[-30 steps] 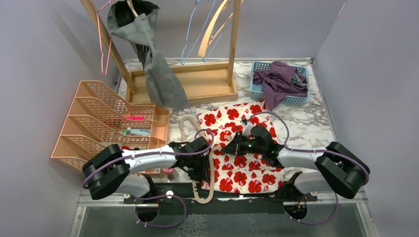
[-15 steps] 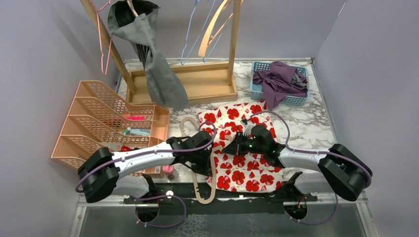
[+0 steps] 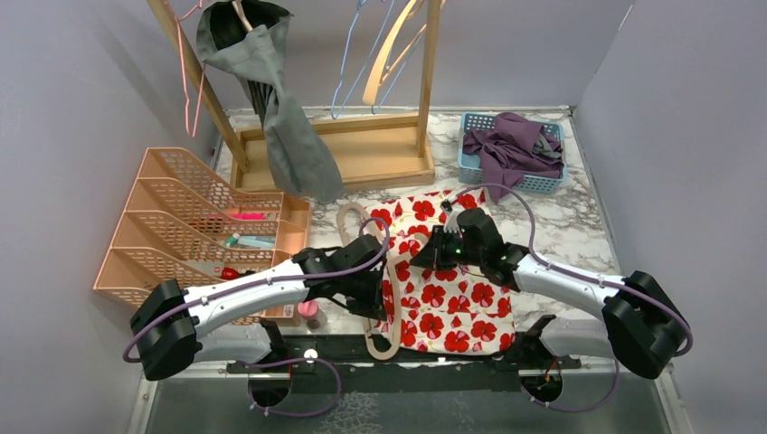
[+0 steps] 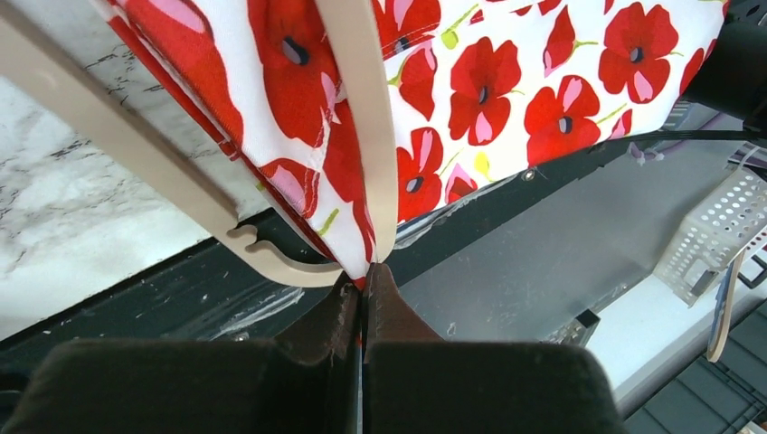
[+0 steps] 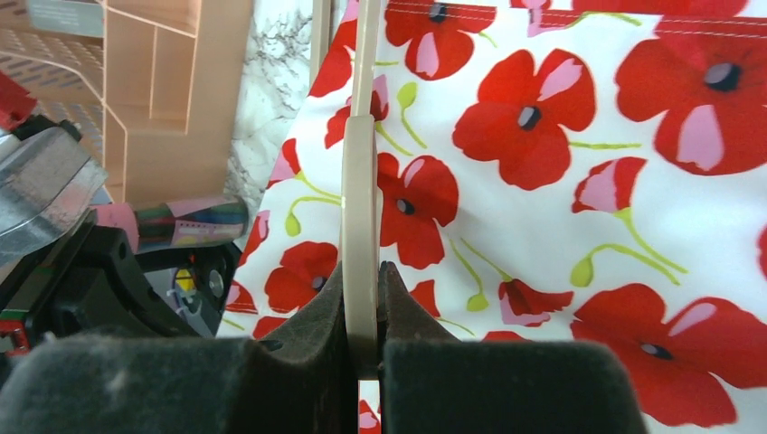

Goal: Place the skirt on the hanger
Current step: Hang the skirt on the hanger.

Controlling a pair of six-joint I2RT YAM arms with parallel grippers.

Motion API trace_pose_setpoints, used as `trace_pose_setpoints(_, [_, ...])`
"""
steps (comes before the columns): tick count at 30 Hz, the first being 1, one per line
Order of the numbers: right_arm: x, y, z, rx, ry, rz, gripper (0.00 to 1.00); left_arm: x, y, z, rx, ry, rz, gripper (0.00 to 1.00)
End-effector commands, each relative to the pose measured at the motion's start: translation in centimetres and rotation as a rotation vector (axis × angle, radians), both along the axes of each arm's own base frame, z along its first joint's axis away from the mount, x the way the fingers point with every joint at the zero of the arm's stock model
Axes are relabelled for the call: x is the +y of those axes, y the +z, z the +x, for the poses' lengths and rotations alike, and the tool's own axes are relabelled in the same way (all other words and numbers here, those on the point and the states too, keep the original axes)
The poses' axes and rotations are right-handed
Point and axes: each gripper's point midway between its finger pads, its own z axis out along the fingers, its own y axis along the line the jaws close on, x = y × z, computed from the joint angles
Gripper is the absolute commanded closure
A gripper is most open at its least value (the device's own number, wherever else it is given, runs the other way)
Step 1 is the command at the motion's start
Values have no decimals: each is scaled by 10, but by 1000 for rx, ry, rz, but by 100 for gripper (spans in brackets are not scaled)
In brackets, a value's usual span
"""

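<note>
Wrist views: left fingers (image 4: 391, 318) tight on, seemingly, skirt (image 4: 506, 81) hem; right fingers (image 5: 409, 316) tight around hanger (image 5: 360, 208).

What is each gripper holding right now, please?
Left gripper: closed on the skirt edge.
Right gripper: closed on the hanger.

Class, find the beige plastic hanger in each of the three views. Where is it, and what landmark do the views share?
Top external: beige plastic hanger, low centre.
Left wrist: hanger as two bars, upper left to centre.
Right wrist: hanger as one upright bar, left of centre.
Shared landmark: white skirt with red poppies.
</note>
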Motion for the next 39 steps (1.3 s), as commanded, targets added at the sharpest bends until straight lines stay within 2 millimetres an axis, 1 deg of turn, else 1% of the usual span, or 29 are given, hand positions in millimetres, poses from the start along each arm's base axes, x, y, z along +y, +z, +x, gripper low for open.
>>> trace_pose_setpoints(1, [-21, -5, 9, -15, -48, -133, 99, 9, 1, -1, -17, 22, 9, 100])
trace_pose_setpoints(7, [-27, 4, 18, -37, -68, -187, 99, 27, -20, -7, -10, 35, 69, 100])
trace_pose_setpoints(8, [-28, 4, 19, -34, -70, -195, 99, 31, -25, -8, -5, 33, 82, 97])
trace_pose_setpoints(11, [-29, 6, 21, -33, -76, -217, 99, 37, -31, -8, -15, 36, 103, 77])
trace_pose_setpoints(12, [-30, 6, 21, -33, -78, -225, 99, 38, -30, -5, -34, 45, 108, 66])
trace_pose_setpoints(14, [-30, 8, 22, -34, -78, -229, 99, 41, -27, 9, -95, 83, 127, 49])
trace_pose_setpoints(15, [-30, 8, 22, -35, -74, -227, 99, 40, -23, 18, -126, 97, 127, 44])
trace_pose_setpoints(17, [-29, 9, 22, -35, -69, -228, 99, 39, -17, 37, -183, 133, 137, 40])
trace_pose_setpoints(20, [-31, 8, 23, -32, -75, -239, 99, 41, -8, 69, -276, 183, 163, 39])
trace_pose_setpoints(24, [-33, 7, 27, -44, -99, -250, 99, 46, -5, 105, -352, 279, 164, 44])
trace_pose_setpoints(26, [-34, 7, 30, -48, -110, -253, 99, 45, -8, 115, -362, 308, 133, 44])
trace_pose_setpoints(34, [-35, 1, 34, -34, -155, -253, 99, 34, -25, 131, -332, 313, 45, 48])
trace_pose_setpoints(39, [-34, -5, 34, -15, -166, -246, 99, 28, -14, 169, -416, 366, -15, 59])
